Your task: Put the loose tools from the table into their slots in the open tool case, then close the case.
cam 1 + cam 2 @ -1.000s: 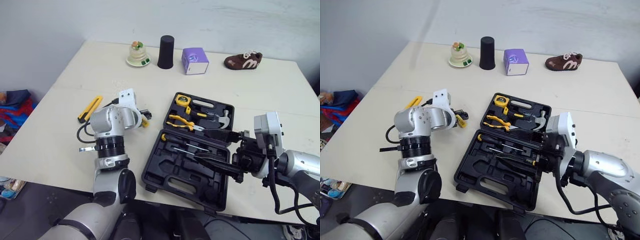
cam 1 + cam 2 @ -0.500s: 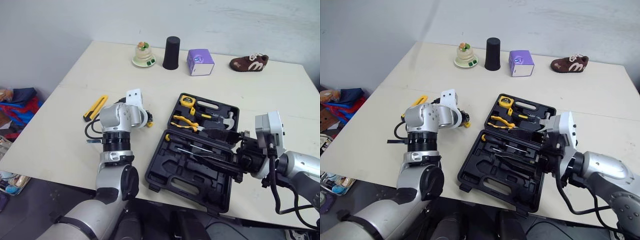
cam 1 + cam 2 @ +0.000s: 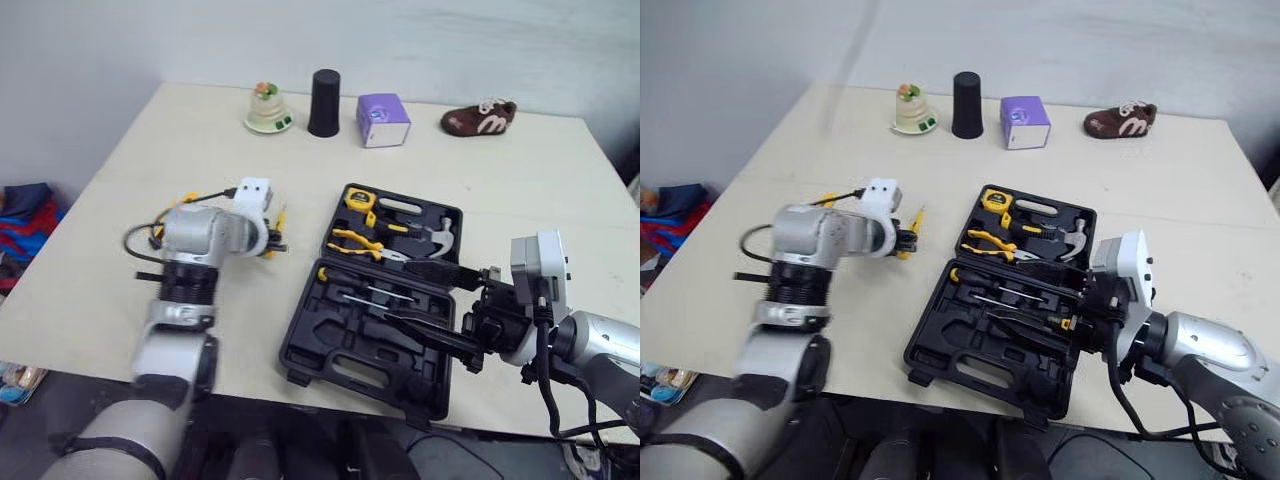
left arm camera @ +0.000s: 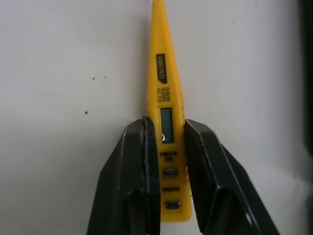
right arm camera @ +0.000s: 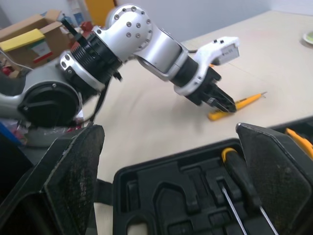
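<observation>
Two fingers of the left gripper (image 4: 166, 125) are pinched on the yellow tester pen (image 4: 164, 73) near its button end. The pen lies flat on the table (image 3: 110, 190), a little to the left of the open tool case (image 3: 308, 342). A grip across the narrow body should keep the pen from twisting once lifted. It is not yet in the case, where screwdrivers (image 3: 365, 293) sit seated and empty slots lie nearer the robot. Over the case's right side the right gripper (image 3: 432, 302) hovers, its fingers spread wide with nothing between them, likely waiting to close the lid.
</observation>
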You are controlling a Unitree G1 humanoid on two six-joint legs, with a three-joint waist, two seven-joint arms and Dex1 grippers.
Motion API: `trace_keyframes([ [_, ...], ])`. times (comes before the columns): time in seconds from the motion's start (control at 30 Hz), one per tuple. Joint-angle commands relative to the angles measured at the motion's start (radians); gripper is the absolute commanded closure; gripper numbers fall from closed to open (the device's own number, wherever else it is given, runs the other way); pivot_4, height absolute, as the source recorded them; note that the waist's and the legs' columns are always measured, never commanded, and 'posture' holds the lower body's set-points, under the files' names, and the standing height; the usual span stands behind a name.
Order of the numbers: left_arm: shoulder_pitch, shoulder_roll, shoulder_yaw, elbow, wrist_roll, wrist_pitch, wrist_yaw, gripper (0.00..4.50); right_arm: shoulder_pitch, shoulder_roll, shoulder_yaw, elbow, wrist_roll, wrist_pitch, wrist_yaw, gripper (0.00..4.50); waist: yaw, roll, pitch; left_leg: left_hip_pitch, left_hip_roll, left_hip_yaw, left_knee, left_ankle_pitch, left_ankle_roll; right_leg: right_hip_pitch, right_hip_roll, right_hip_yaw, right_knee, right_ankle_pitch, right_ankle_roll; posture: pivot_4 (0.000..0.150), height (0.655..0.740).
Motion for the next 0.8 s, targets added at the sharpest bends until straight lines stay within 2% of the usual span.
trace_keyframes([
  [0.03, 0.023, 0.18, -0.163, -0.106, -0.068, -0.081, -0.327, 4.06, 0.001, -0.017, -0.029, -0.027, 0.018, -0.024, 0.008, 0.0, -0.006, 0.0, 0.0, 0.0, 0.001, 0.0, 0.0, 0.0, -0.001, -0.001, 0.0, 0.0, 0.001, -0.001, -0.002, 0.15, 0.7383],
  [0.1, 0.053, 0.268, -0.206, -0.095, -0.053, -0.169, -0.432, 4.06, -0.001, -0.021, -0.027, -0.025, 0.018, -0.024, 0.009, 0.0, -0.006, 0.0, 0.0, 0.001, 0.002, 0.0, 0.0, 0.001, -0.002, -0.001, 0.0, -0.001, 0.003, -0.003, -0.005, 0.15, 0.7383],
  [0.2, 0.092, 0.337, -0.207, -0.056, -0.06, -0.236, -0.544, 4.06, -0.001, -0.032, -0.026, -0.025, 0.012, -0.022, 0.013, 0.0, -0.004, 0.0, 0.0, 0.001, 0.002, 0.0, 0.0, 0.001, -0.002, -0.002, 0.0, -0.001, 0.005, -0.005, -0.008, 0.15, 0.7383],
  [0.3, 0.124, 0.37, -0.18, -0.038, -0.074, -0.265, -0.617, 4.06, 0.006, -0.046, -0.026, -0.026, 0.006, -0.02, 0.018, 0.0, -0.003, -0.001, 0.001, 0.0, 0.002, -0.001, 0.001, 0.0, -0.001, -0.002, 0.0, -0.002, 0.006, -0.005, -0.008, 0.15, 0.7383],
  [0.43, 0.135, 0.374, -0.124, 0.002, -0.083, -0.25, -0.632, 4.06, -0.003, -0.047, -0.013, -0.021, 0.0, -0.022, 0.012, 0.0, -0.002, -0.001, 0.001, -0.001, 0.002, -0.002, 0.002, -0.003, 0.005, -0.002, 0.0, -0.002, 0.005, -0.005, -0.008, 0.15, 0.7383],
  [0.47, 0.144, 0.385, -0.121, -0.007, -0.082, -0.258, -0.644, 3.04, -0.005, -0.045, -0.008, -0.021, -0.004, -0.023, 0.009, 0.0, -0.003, -0.001, 0.001, -0.002, 0.002, -0.002, 0.003, -0.004, 0.008, -0.002, 0.0, -0.002, 0.005, -0.005, -0.008, 0.15, 0.7383],
  [0.57, 0.159, 0.416, -0.107, -0.055, -0.084, -0.275, -0.672, 1.78, -0.01, -0.04, 0.001, -0.019, -0.01, -0.024, 0.005, 0.0, -0.004, -0.001, 0.001, -0.002, 0.002, -0.002, 0.003, -0.005, 0.008, -0.002, 0.0, -0.001, 0.005, -0.006, -0.007, 0.15, 0.7383],
  [0.67, 0.184, 0.46, -0.107, -0.152, -0.065, -0.322, -0.68, 0.3, -0.005, -0.037, 0.003, -0.02, -0.018, -0.026, 0.009, 0.0, -0.005, -0.002, 0.001, -0.002, 0.002, -0.002, 0.002, -0.005, 0.008, -0.003, 0.0, -0.001, 0.005, -0.006, -0.007, 0.15, 0.7383],
  [0.7, 0.194, 0.468, -0.097, -0.183, -0.068, -0.328, -0.676, 0.04, -0.004, -0.035, 0.004, -0.02, -0.02, -0.027, 0.009, 0.0, -0.005, -0.002, 0.001, -0.002, 0.002, -0.002, 0.002, -0.005, 0.008, -0.003, 0.0, -0.001, 0.005, -0.006, -0.007, 0.15, 0.7383],
  [0.8, 0.239, 0.469, -0.06, -0.268, -0.064, -0.307, -0.62, 0.04, -0.005, -0.031, 0.007, -0.015, -0.033, -0.03, 0.012, 0.0, -0.004, -0.002, 0.001, -0.002, 0.002, -0.002, 0.002, -0.005, 0.008, -0.003, 0.0, -0.001, 0.005, -0.006, -0.007, 0.15, 0.7383],
])
